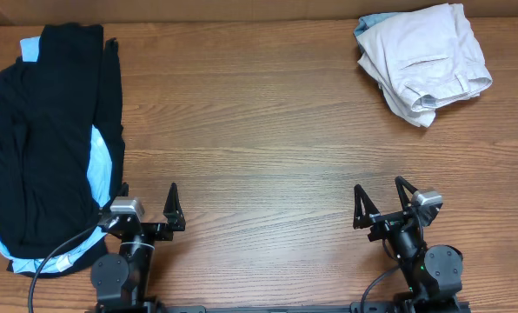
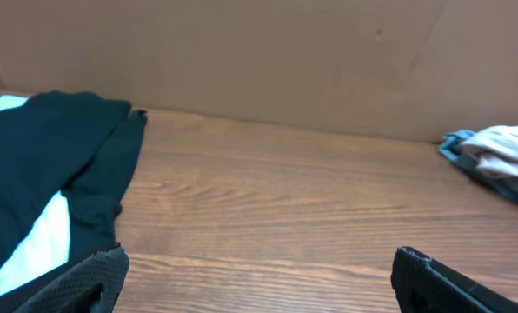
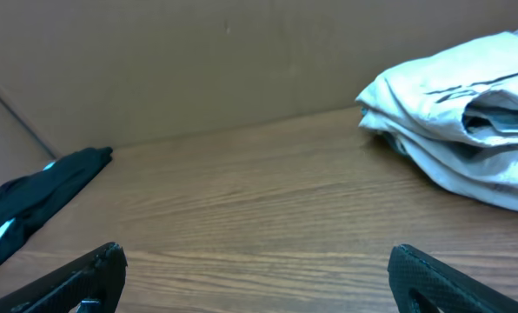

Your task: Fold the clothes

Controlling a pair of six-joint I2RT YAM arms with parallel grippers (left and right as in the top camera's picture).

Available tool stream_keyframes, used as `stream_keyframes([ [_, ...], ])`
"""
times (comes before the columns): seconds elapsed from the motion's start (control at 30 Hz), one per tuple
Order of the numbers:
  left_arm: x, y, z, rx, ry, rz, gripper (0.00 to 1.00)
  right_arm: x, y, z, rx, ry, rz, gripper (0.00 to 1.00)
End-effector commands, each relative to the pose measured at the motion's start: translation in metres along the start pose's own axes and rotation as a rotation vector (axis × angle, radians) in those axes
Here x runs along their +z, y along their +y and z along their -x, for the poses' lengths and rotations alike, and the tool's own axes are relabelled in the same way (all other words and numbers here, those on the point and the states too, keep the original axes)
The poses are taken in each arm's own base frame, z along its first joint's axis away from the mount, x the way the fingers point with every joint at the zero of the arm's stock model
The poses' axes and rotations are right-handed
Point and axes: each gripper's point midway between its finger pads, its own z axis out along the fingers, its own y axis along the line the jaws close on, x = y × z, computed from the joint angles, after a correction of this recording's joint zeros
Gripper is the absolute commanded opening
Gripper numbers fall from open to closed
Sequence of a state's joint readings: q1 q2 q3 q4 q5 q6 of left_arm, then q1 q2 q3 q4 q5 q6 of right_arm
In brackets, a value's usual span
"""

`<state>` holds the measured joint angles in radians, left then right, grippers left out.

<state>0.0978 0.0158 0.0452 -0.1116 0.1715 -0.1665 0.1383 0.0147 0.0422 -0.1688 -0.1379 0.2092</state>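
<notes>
The black garment (image 1: 50, 130) lies in a loose, rumpled heap at the left end of the desk (image 1: 259, 130), reaching from the far edge almost to the near one. It is not folded: one long flap runs along its right side toward the far edge, and the rest bunches in soft ridges. A light blue cloth (image 1: 100, 169) lies under it, showing as a strip at its right edge and again at the near and far corners.

The left hand (image 1: 146, 202) is raised at the near edge, just to the right of the heap's near part. Its fingers are spread wide with nothing between them. The outer finger stands just beside the black fabric's edge; whether it touches cannot be told. From the left wrist, the black garment (image 2: 42, 165) fills the left side of the view, ahead of and beside that finger, with the light blue cloth (image 2: 33, 248) peeking out below, while bare wood lies in front of the left hand (image 2: 257, 278).

The right hand (image 1: 381, 202) is also spread apart and empty, well apart from the heap. From the right wrist, the black garment (image 3: 33, 196) shows only at the far left.

Folded pale trousers (image 1: 424, 61) rest at the far right corner.
</notes>
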Motion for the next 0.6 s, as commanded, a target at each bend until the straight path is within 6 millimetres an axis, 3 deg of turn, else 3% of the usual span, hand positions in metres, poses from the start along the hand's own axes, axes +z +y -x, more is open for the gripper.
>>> stream_keyframes([
  [0.0, -0.013, -0.019, 0.046, 0.002, -0.06, -0.06, 1.0, -0.014, 0.023, 0.047, -0.01, -0.085, 0.064, 1.0],
  [0.3, -0.017, -0.027, 0.1, -0.01, 0.097, -0.023, 1.0, -0.028, 0.045, 0.115, -0.003, -0.046, 0.052, 1.0],
  [0.43, -0.005, -0.028, 0.118, -0.015, 0.258, -0.003, 1.0, -0.017, 0.05, 0.134, 0.016, 0.06, 0.031, 1.0],
  [0.57, 0.013, -0.028, 0.13, 0.032, 0.459, 0.007, 1.0, 0.008, 0.05, 0.144, 0.039, 0.186, 0.004, 1.0],
])
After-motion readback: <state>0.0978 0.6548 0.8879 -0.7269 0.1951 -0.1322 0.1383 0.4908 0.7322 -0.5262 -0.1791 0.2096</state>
